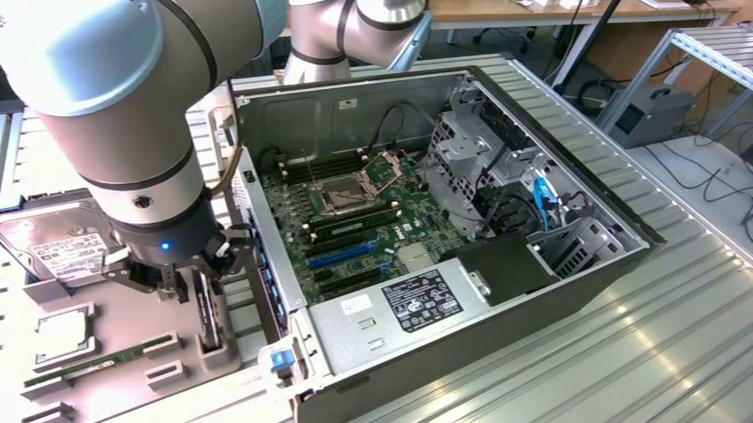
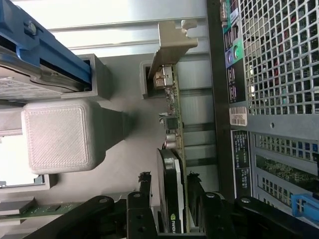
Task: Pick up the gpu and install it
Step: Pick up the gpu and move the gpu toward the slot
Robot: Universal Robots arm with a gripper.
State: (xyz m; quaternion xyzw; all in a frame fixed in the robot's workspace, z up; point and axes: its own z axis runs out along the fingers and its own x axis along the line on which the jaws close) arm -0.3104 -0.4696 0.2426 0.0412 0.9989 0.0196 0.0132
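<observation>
The gpu (image 2: 172,159) stands on edge in a grey slotted holder (image 1: 218,348), its green board, black cooler and silver end bracket (image 2: 172,45) showing in the wrist view. My gripper (image 2: 168,178) has come down over it from above. One finger (image 2: 145,179) is on each side of the card, and a slim gap shows on the cooler side. In the exterior view the gripper (image 1: 197,280) hangs over the gpu (image 1: 210,313), just left of the open computer case (image 1: 588,264). The case lies on its side with the motherboard (image 1: 353,220) and its blue slot (image 1: 335,256) exposed.
The grey parts tray (image 1: 118,388) also carries a hard drive (image 1: 65,247), a processor (image 1: 59,330) and a green memory stick (image 1: 83,366). A grey block (image 2: 62,134) and the blue-railed drive (image 2: 40,64) sit close beside the card. The case's rear wall (image 2: 279,74) runs along its other side.
</observation>
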